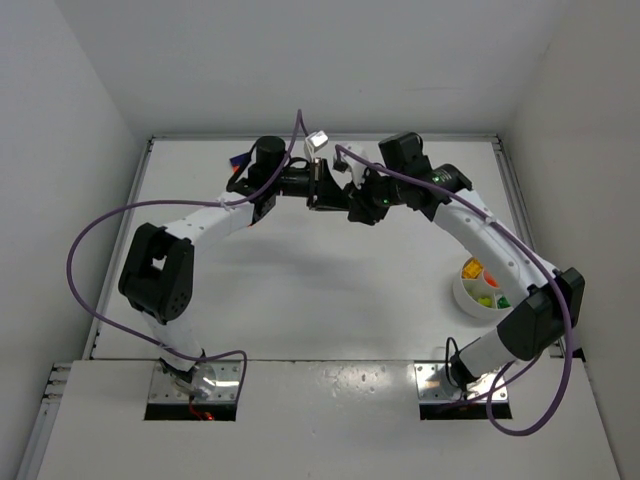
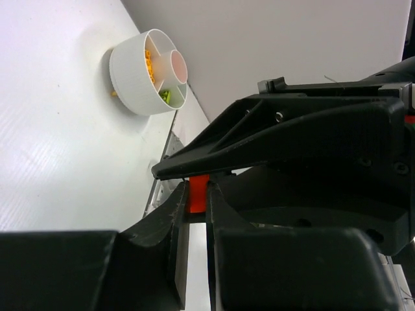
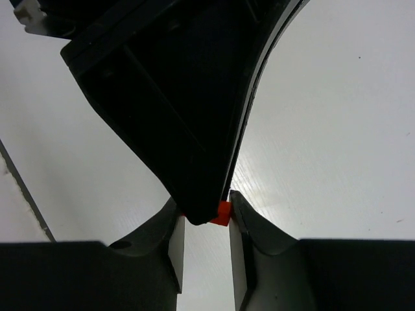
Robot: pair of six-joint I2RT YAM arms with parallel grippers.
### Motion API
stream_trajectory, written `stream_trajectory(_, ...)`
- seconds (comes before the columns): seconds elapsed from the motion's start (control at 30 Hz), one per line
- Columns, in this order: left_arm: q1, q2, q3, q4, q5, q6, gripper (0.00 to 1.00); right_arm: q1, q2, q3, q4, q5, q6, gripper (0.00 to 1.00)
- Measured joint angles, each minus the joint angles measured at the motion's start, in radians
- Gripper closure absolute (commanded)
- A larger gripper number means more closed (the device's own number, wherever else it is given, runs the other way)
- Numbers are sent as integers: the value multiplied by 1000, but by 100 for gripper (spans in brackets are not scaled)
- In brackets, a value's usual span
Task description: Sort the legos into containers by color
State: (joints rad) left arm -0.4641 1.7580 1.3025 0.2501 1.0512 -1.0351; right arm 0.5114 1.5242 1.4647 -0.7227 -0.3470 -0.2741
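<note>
We saw both arms reach to 12 o'clock on the white table (image 1: 330,290), their black claws meeting tip to tip there. Two purple cables (image 1: 75,260) looped out, one from each arm.

The left claw (image 2: 196,204) was pinching the single small red-orange plastic brick (image 2: 199,193) at its very tips. The right claw (image 3: 203,210) came at it from 3 o'clock in the left wrist view. Its black body filled that frame from 2 to 4 o'clock and covered the brick's top edge. In the right wrist view the left claw's dark bulk hung down from 12 o'clock and hid all but a corner of the brick (image 3: 224,212). The right fingers (image 3: 241,220) flanked that corner, one against the brick, the other beside the left claw's tip. We could not tell whether they pressed or merely stood beside it.

The brick's visible face was taller than wide in the left wrist view. Its long axis ran 12 to 6, in line with the left fingers. We could not make out its studs.

The one round white sectioned dish (image 1: 470,298) sat at about 4 o'clock on the table, well apart from the claws. The right forearm crossed over its 3 o'clock side. It held orange, yellow and green bricks in separate sections, too small to count.
</note>
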Motion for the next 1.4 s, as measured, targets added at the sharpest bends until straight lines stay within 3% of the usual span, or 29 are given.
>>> stream_trajectory(0.1, 0, 0, -5, 5, 0, -6, 93, 2, 6, 10, -14, 3, -6, 87)
stream_trajectory(0.2, 0, 0, -13, 10, -5, -2, 64, 2, 11, 11, -19, 2, -7, 91)
stream_trajectory(0.23, 0, 0, -17, 10, -11, 5, 49, 2, 11, 11, -21, 2, -6, 91)
stream_trajectory(0.37, 15, 0, -32, -23, -42, 23, 30, 2, 0, 8, -15, -1, 3, 94)
stream_trajectory(0.63, 100, 0, -31, -153, -75, 143, 27, -80, -121, -142, 11, 79, 16, 95)
stream_trajectory(0.83, 206, 5, 16, -316, -130, 273, 27, -193, -215, -275, -63, 198, 4, 96)
stream_trajectory(1.13, 215, 11, 138, -517, -222, 517, 27, -340, -222, -288, -240, 383, -12, 97)
stream_trajectory(1.4, 215, 5, 148, -654, -342, 738, 24, -533, -222, -280, -373, 507, -15, 97)
